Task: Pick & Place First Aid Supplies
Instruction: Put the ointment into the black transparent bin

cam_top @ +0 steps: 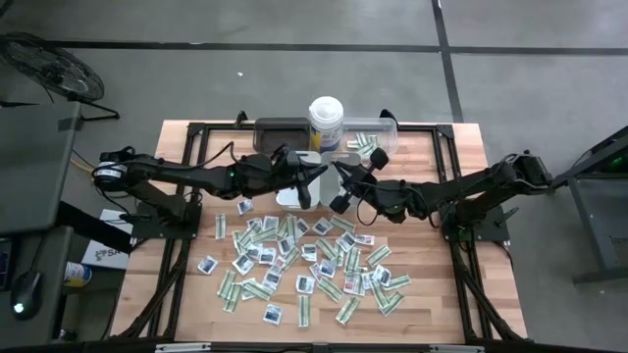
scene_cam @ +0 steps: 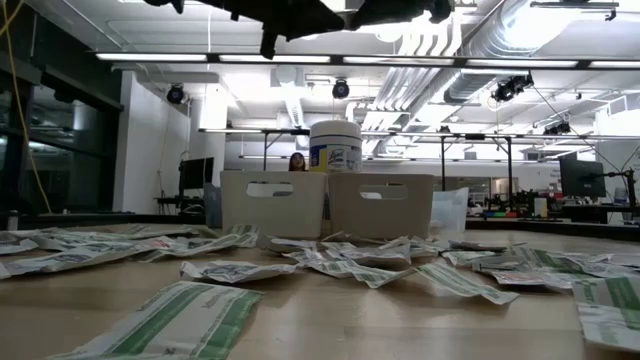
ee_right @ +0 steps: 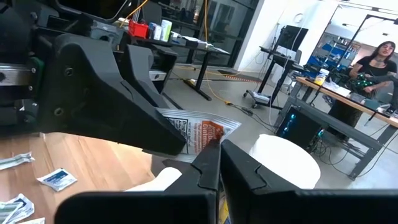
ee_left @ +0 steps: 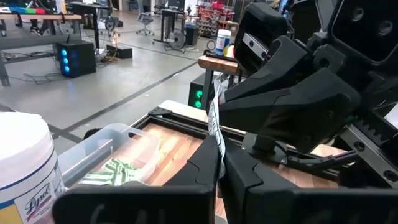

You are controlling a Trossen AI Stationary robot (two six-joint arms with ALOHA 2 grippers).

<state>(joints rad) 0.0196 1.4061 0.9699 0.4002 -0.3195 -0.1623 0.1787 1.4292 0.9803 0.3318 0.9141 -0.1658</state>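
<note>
Both arms met up near the far middle of the table. The left gripper (cam_top: 312, 183) and the right gripper (cam_top: 332, 180) were nose to nose, raised off the wood, right above the white trays (cam_top: 302, 192) and at about 6 o'clock from the lidded white canister (cam_top: 325, 122).

Each one had its fingers clenched on the same packet (ee_right: 200, 132), a flat white sachet with orange-red print, so it hung in the air between them, pinched from both sides. In the left wrist view it showed edge-on as a thin white strip (ee_left: 214, 115) coming up out of that gripper's closed fingertips (ee_left: 211, 163) toward the other gripper.

The rest of the first aid supplies (cam_top: 309, 263) were scattered all over the near half of the table (cam_top: 466, 162), white sachets and green-and-white strips mixed together, from roughly 7 o'clock round to 5 o'clock of the grippers. A few green strips already sat in the clear tray (cam_top: 378, 138), at about 2 o'clock from the grippers, just beside the canister. A person (ee_right: 374, 62) sat at a desk way back in the room.
</note>
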